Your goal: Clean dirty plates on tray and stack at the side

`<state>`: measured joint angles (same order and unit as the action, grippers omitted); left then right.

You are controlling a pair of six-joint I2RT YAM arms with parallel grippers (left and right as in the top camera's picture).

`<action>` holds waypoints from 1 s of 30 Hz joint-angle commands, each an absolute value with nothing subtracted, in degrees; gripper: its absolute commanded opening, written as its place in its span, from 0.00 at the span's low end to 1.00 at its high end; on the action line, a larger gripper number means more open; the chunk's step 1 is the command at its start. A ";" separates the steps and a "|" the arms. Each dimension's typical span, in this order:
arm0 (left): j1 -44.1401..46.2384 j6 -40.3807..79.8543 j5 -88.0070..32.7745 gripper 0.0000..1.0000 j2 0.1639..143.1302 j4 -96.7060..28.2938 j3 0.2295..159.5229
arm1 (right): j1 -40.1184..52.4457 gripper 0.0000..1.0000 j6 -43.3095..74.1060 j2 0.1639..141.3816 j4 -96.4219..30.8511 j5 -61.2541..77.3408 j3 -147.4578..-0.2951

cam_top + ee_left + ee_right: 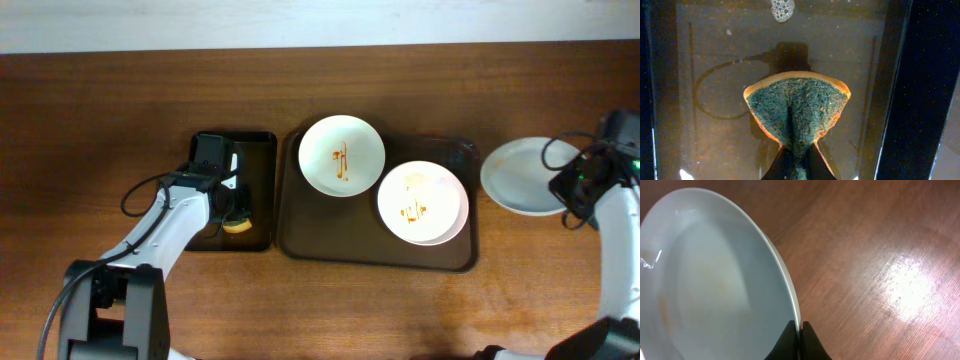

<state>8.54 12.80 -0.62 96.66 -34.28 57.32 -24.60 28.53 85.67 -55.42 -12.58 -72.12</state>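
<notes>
Two white plates with orange-red sauce squiggles lie on the dark brown tray: one at its back left, one at its right. A third, plain bluish-white plate is off the tray at the right. My right gripper is shut on its rim; in the right wrist view the fingers pinch the plate's edge above the wood. My left gripper is shut on a green and orange sponge over the small black tray.
The small black tray holds a film of water and a foam blob. The wooden table extends left and behind. The left arm's cable loops over the table.
</notes>
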 commanded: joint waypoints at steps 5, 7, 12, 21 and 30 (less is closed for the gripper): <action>8.23 11.68 -0.89 0.00 97.19 -34.44 58.13 | -31.16 0.06 28.29 95.94 -51.75 -7.03 -72.55; 8.23 11.68 -1.13 0.00 97.19 -34.59 58.13 | -31.16 0.48 22.72 95.83 -50.04 0.78 -72.69; 8.19 11.68 -1.08 0.00 97.19 -34.59 58.13 | -29.41 0.69 7.16 95.53 -57.56 22.81 -72.97; 8.19 11.68 -1.23 0.00 97.19 -34.79 58.13 | -12.43 0.56 8.67 95.83 -56.14 20.12 -58.35; 8.19 11.68 -1.26 0.00 97.19 -34.83 58.13 | -8.88 0.11 18.57 95.85 -37.63 14.83 -48.80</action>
<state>8.54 12.80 -0.67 96.68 -34.92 57.32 -9.89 15.94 96.12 -38.61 17.23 -49.71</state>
